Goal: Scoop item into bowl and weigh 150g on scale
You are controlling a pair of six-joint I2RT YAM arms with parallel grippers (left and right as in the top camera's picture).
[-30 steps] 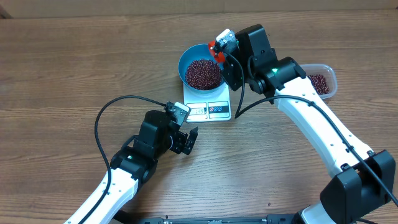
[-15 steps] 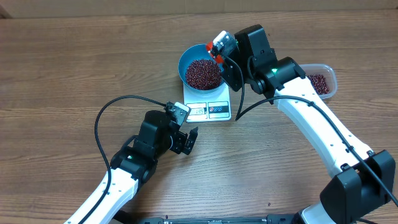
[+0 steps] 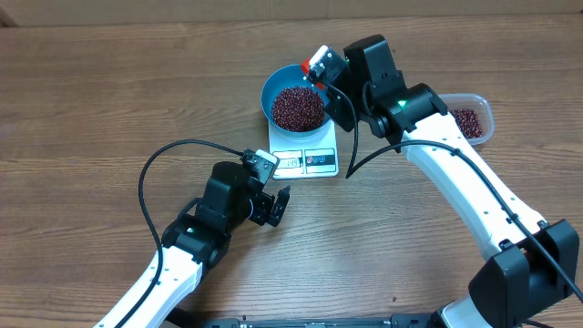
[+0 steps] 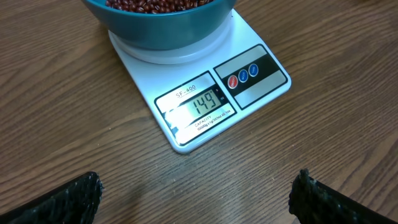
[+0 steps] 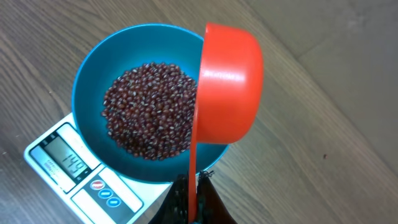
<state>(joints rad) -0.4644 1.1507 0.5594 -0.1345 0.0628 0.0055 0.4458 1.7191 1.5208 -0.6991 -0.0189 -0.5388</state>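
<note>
The blue bowl (image 3: 270, 91) sat on the white scale (image 3: 319, 162), holding a heap of red-brown beans (image 3: 296, 107). In the left wrist view the display read 149. The right gripper (image 5: 193, 198) was clenched on the handle of an orange scoop (image 5: 227, 93), tipped on its side over the bowl's rim. Its hollow faced away, so it was perhaps empty. The left gripper (image 4: 196, 199) hung released, jaws wide, near the scale's front. A clear tub (image 3: 485, 105) of beans stood well to the right.
</note>
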